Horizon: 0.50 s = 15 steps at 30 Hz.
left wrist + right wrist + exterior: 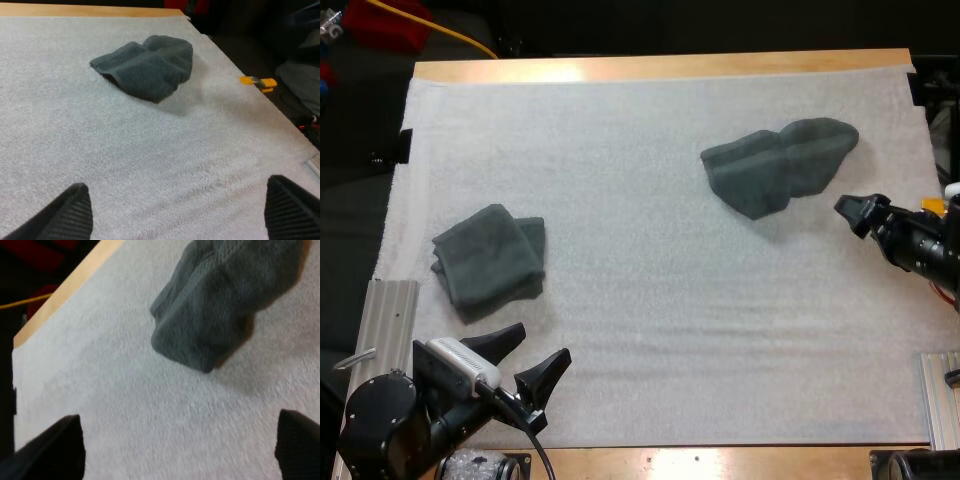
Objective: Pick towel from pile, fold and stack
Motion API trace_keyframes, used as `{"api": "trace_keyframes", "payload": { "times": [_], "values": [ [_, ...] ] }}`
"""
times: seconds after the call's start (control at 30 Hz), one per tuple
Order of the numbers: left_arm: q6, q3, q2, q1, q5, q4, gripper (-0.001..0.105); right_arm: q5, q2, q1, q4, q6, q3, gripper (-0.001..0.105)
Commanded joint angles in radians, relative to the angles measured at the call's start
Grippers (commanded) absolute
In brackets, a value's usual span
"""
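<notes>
From behind my arms, the high camera looks forward and down over the white mat. Both wrist cameras ride low and share its crumpled dark grey-green towel; the right seems nearest.

We see a wooden table covered almost wholly by a white mat; on the mat a folded stack of dark towels lies near our left edge; a crumpled towel lies far right, well apart.
</notes>
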Motion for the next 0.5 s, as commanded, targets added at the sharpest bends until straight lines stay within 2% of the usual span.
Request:
{"api": "trace_keyframes", "payload": {
  "times": [0.0,0.17,0.3,0.47],
  "values": [
    [-0.010,-0.008,0.000,-0.004,-0.011,-0.011,0.069,0.008,0.012,-0.002,-0.026,0.015,-0.009,0.076],
    [-0.010,-0.008,0.000,-0.004,-0.010,-0.011,0.069,0.045,0.074,0.015,-0.074,0.071,-0.009,0.076],
    [-0.010,-0.008,0.000,-0.004,-0.010,-0.011,0.069,0.116,0.131,0.063,-0.082,0.110,-0.009,0.076],
    [-0.010,-0.008,0.000,-0.004,-0.010,-0.011,0.069,0.140,0.230,0.139,-0.158,0.161,-0.009,0.076]
  ]
}}
